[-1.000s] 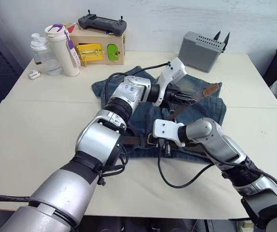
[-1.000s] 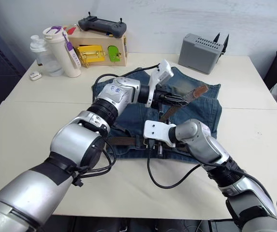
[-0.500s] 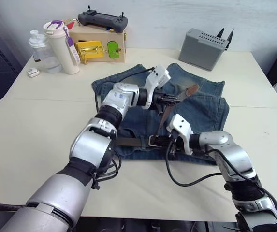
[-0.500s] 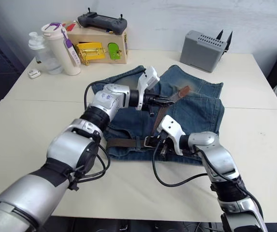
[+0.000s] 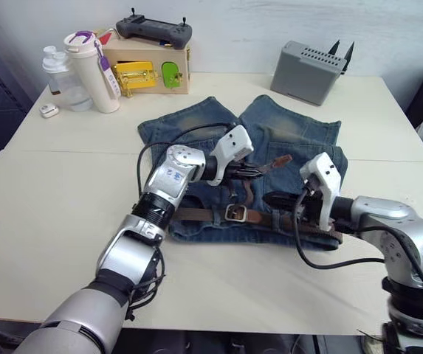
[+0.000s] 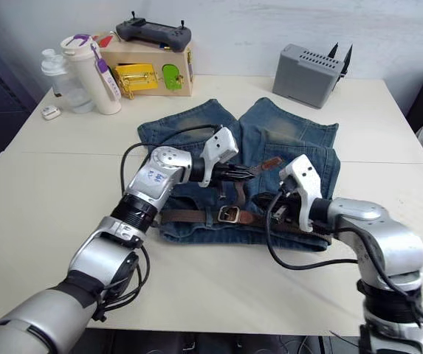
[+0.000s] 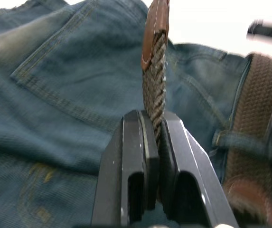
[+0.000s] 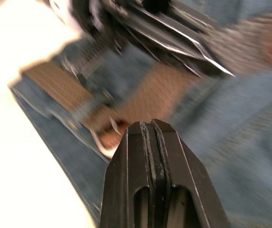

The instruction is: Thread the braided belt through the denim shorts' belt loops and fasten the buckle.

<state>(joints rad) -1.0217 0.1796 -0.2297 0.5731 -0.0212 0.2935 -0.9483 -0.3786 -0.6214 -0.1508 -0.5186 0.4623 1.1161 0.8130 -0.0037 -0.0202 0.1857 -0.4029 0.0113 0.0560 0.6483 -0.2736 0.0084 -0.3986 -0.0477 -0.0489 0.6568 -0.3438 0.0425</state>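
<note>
Braided belt (image 7: pixel 155 90) pinched in left pincer (image 7: pixel 151 124) over denim shorts (image 5: pixel 285 133); right pincer (image 8: pixel 151 130) closed, empty, nr buckle (image 5: pixel 235 213).

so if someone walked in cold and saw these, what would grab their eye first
Probably the left gripper, shut on the braided belt near its tan tip and lifting that end off the denim shorts at the table's centre. Next, the silver buckle on the waistband nearest the robot, with the right gripper hovering shut and empty just to its right.
</note>
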